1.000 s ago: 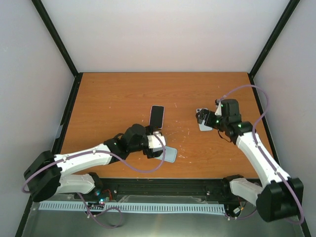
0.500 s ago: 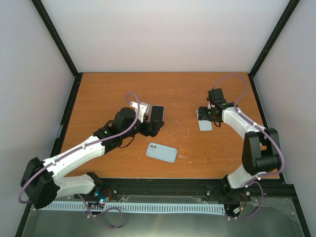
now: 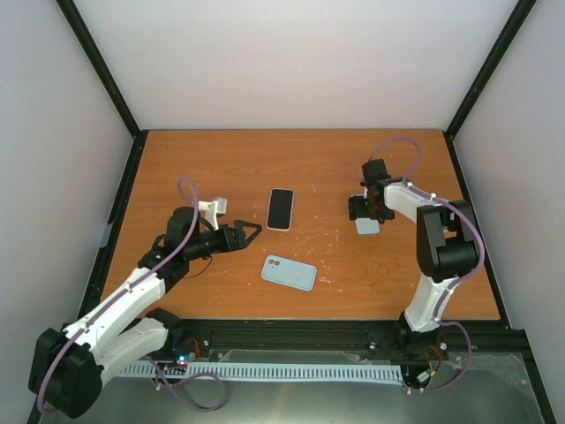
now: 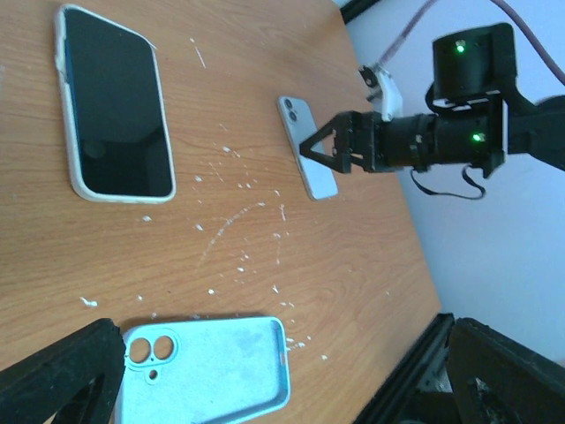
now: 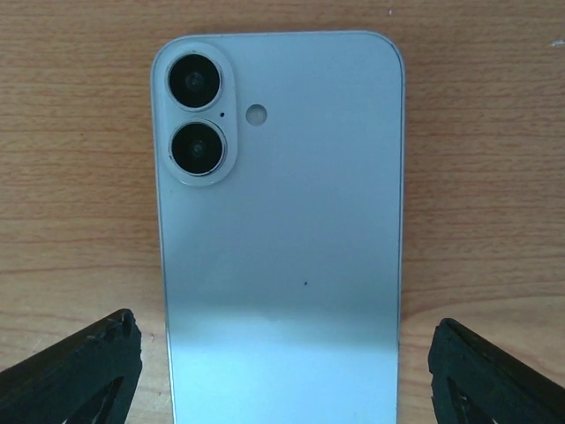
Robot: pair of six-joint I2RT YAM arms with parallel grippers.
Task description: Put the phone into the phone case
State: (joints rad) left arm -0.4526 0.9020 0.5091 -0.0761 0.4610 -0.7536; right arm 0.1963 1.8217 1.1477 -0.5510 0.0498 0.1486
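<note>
The right gripper (image 3: pixel 362 210) is wide open and has hold of nothing. Its two black fingers (image 5: pixel 79 371) stand far apart, one on each side of the phone (image 5: pixel 282 221), and do not touch it. The phone lies flat on the brown table (image 3: pixel 221 168), right under this gripper and between its fingers. The phone is light blue and its back faces up. You can see two round camera eyes in one corner and a small dot beside them. That end of the phone points away from the gripper. The left gripper (image 3: pixel 251 233) is wide open too, and it holds nothing. Its black fingers (image 4: pixel 53 380) are spread far apart. The phone case (image 4: pixel 207 367) lies flat on the table just past the tips of the left gripper, a bit to the side nearer the arm bases. It is light blue and has a hole for the camera eyes. I cannot tell which side of it faces up. A black-screen phone (image 4: pixel 115 106) with a white rim lies further out from the left gripper, screen up, on the other side. The light blue phone is well apart from the case, far from the left gripper. Small white specks (image 4: pixel 238 221) dot the wood between them.
</note>
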